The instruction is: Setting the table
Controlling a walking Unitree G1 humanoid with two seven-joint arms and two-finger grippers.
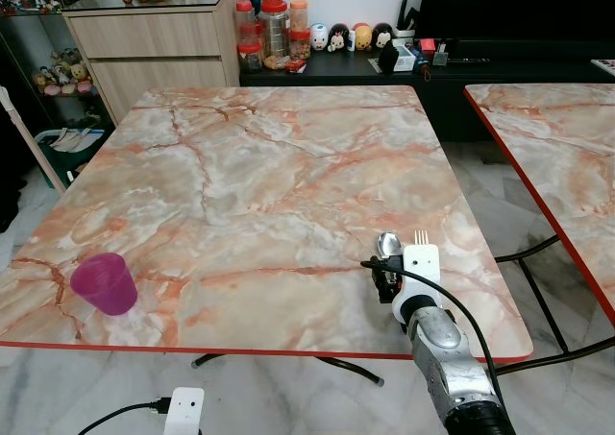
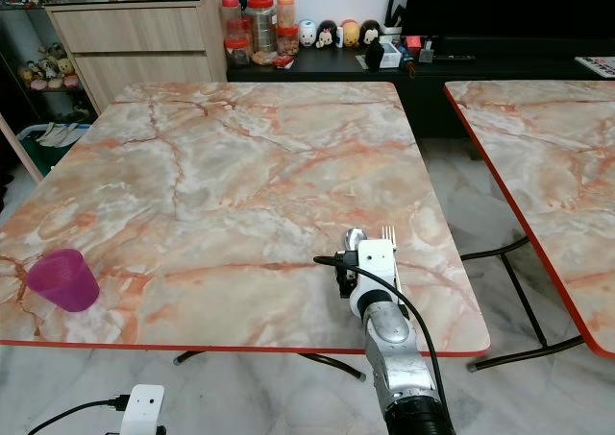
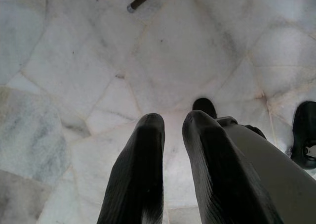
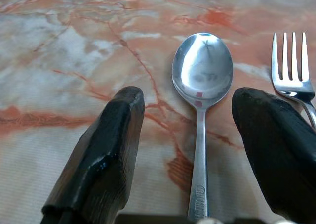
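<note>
Nearest, over the table's (image 1: 288,166) near right edge: right gripper (image 4: 190,135), released, fingers spread wide and flanking the spoon (image 4: 201,85) without touching it. Between those fingers, flat on the marble-patterned top: a polished steel spoon, bowl up and mirror-bright, long axis running away from the robot, bowl at the far end, handle toward the wrist. Stamped lettering near the handle's end, too cut off to read. Just beside the spoon, on its right: a steel fork (image 4: 292,66), four tines pointing the same way, handle partly hidden behind the right finger. Down low at the left, above pale stone floor: left gripper (image 3: 173,135), hanging idle, fingers nearly together with a narrow gap. Farther left, close to the near edge: an upright magenta cup (image 1: 104,283). Beyond the table: jars (image 1: 274,32) and small figurines (image 1: 351,37) on a dark low cabinet.
</note>
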